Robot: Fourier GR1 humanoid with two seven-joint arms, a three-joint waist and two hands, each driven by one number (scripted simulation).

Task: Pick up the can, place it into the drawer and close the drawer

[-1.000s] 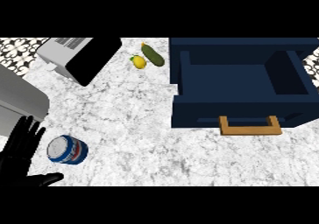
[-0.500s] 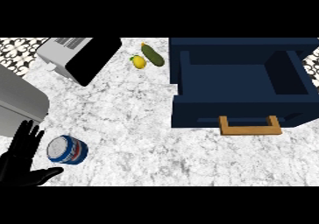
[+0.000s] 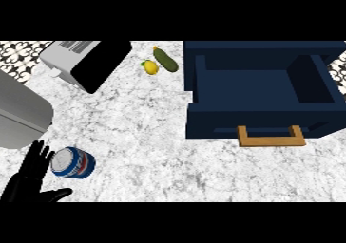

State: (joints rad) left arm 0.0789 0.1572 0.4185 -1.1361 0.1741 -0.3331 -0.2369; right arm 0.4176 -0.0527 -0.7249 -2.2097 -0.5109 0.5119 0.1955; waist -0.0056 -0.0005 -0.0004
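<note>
Marble counter: open left hand beside can, its label seemingly unreadable

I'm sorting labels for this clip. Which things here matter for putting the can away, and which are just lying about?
For the job:
- blue-and-white round can
- open dark blue drawer with wooden handle
- left hand, open, beside the can

Lying about:
- white-and-black toaster oven
- yellow lemon
- green cucumber
- grey metal appliance
</note>
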